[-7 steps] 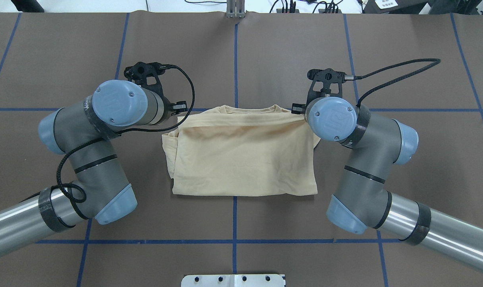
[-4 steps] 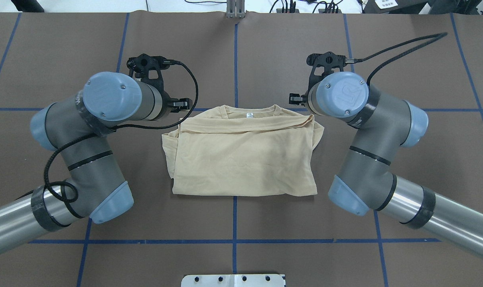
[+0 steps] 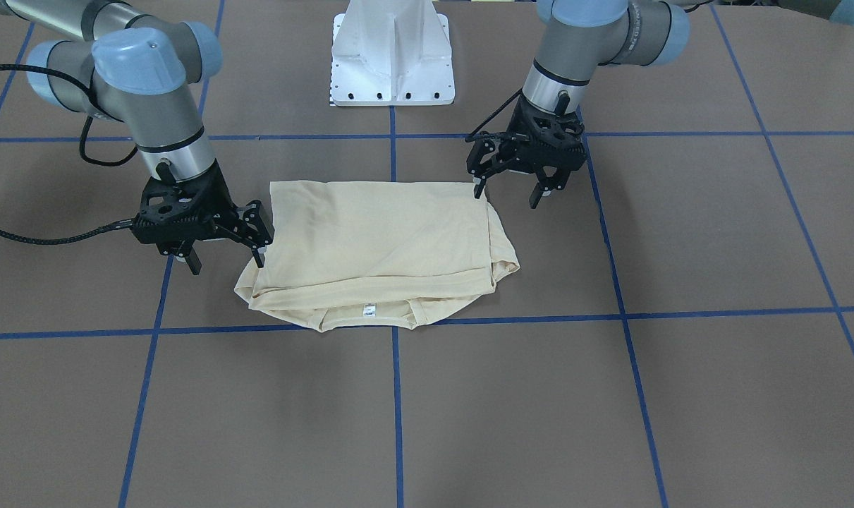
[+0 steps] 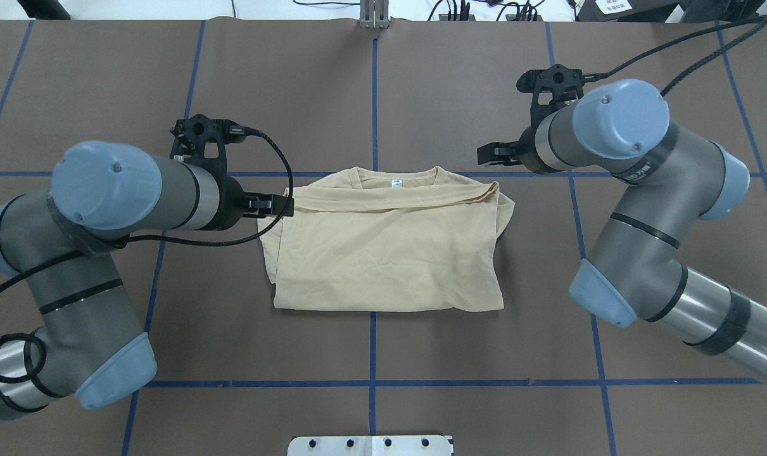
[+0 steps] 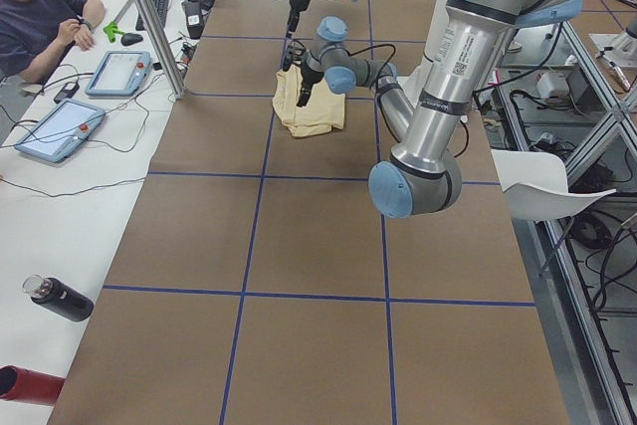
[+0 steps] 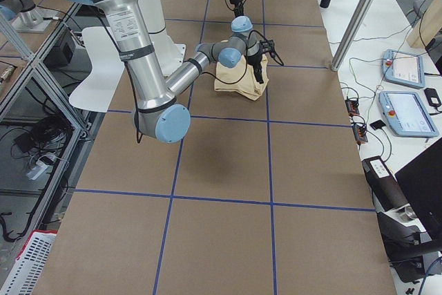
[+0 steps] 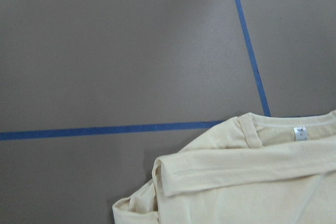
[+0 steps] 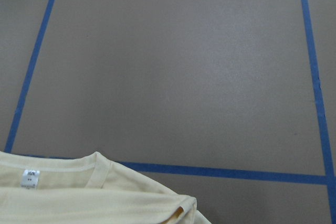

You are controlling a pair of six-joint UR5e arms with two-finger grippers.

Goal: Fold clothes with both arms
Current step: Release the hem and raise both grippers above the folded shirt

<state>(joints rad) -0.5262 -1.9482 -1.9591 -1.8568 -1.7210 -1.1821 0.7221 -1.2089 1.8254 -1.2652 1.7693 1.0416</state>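
Shirt (image 4: 383, 247) lay folded on table (image 4: 421, 95) | left fingers (image 3: 477, 189) spread, empty, beside it | right fingers (image 3: 259, 255) likewise | step: fold seemingly laid | next: probably regrasp edges for another fold

**Brown worktop (image 4: 459, 95) with one folded shirt (image 4: 383, 253) at its middle**
Blue tape lines (image 4: 373, 95) divide the surface into large squares. The pale cream-yellow shirt lies flat as a rough rectangle across the central lengthwise line. Its collar and small white neck tag (image 4: 395, 183) are on the far side, at a crosswise line. Bunched fabric pokes out at its left and right edges. A white base plate (image 3: 393, 56) sits at the near edge, well apart from the shirt.
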